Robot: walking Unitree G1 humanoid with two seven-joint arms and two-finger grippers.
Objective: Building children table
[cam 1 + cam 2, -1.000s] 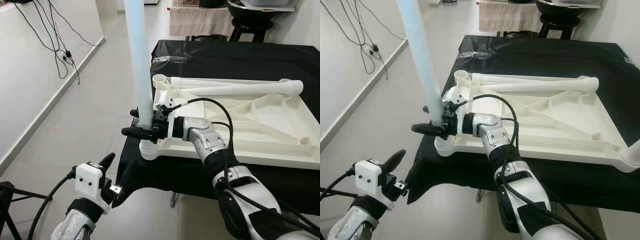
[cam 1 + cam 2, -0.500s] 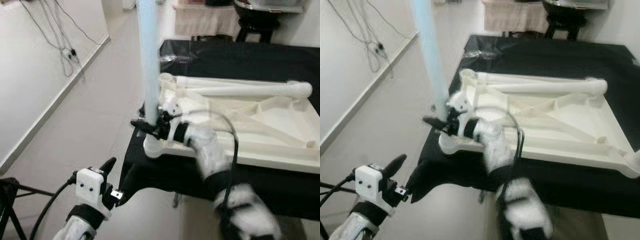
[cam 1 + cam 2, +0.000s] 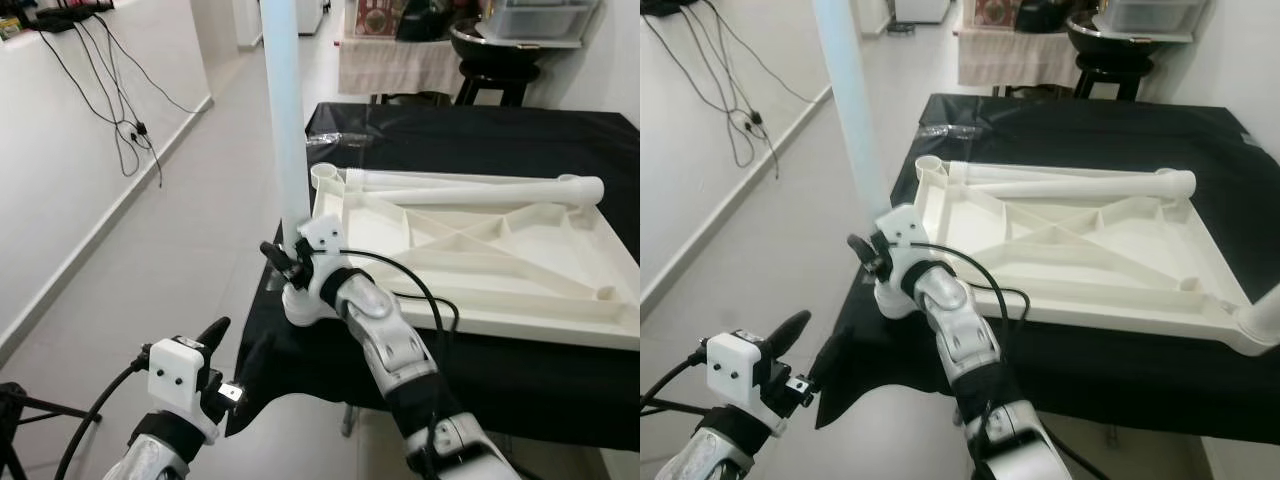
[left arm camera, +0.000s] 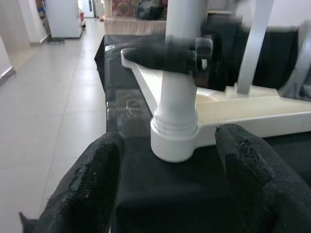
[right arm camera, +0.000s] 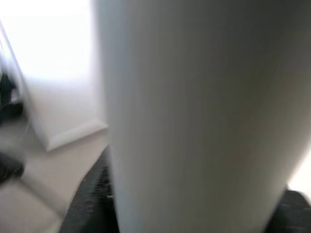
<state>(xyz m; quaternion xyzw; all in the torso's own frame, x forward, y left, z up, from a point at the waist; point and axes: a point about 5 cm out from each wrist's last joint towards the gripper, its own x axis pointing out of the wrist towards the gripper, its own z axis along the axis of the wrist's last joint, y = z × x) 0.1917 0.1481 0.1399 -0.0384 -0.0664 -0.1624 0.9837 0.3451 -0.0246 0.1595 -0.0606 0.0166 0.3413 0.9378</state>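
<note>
Jaws of the left gripper stand wide apart, two black textured fingers splayed with nothing between them; it hangs low beside the table's near corner, off the edge, above pale tiled floor. Its white wrist block and black cable show in the head view.

Right gripper is clamped around the base of the upright white plastic tube leg, black fingers closed either side of the tube just above the socket. From the right wrist camera the tube surface is pressed close and blurred, dark finger pads at either edge.

Leg stands vertical in the round white corner socket of the upturned white plastic children's table top. A ringed collar sits where tube meets socket. Leg top runs out of frame.

Table top lies underside up on a black cloth-covered table, ribbed bracing showing in a diagonal cross. Socket corner sits at the cloth's near left edge.

Another white tube leg lies flat along the far rim of the table top, one end by an open socket at the far left corner. In the right eye view one more white tube end shows at the near right corner.

Beyond: black cables hanging on the white wall, a dark stool and cloth-draped furniture at the back
</note>
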